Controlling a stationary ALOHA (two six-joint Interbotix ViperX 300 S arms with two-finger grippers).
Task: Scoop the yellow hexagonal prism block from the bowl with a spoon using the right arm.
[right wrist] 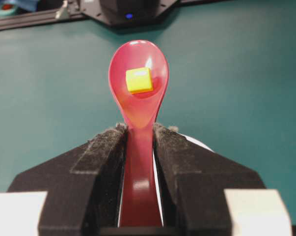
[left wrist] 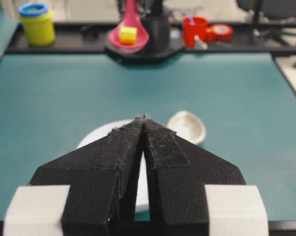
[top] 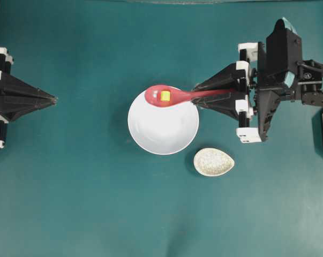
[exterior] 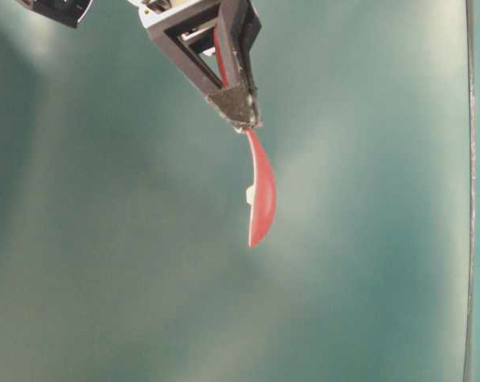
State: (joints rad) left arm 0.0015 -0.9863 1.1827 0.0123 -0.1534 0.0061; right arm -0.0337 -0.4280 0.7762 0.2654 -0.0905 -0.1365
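Note:
My right gripper (top: 197,96) (right wrist: 139,129) is shut on the handle of the pink-red spoon (top: 174,96) (right wrist: 138,98), holding it level in the air. The yellow hexagonal prism block (top: 165,96) (right wrist: 139,80) lies in the spoon's scoop. Seen from overhead, the scoop hangs over the far rim of the white bowl (top: 161,131), which holds nothing else. From table level the spoon (exterior: 261,191) juts down from the gripper (exterior: 240,111). My left gripper (top: 54,99) (left wrist: 144,118) is shut and holds nothing, well left of the bowl (left wrist: 96,135). The left wrist view shows spoon (left wrist: 129,22) and block (left wrist: 128,35) raised far ahead.
A speckled off-white spoon rest (top: 213,161) (left wrist: 187,127) lies on the teal table beside the bowl, at its near right in the overhead view. On a black ledge beyond the table stand a yellow tub with a blue lid (left wrist: 36,22), a red cup (left wrist: 194,29) and a red roll (left wrist: 220,32).

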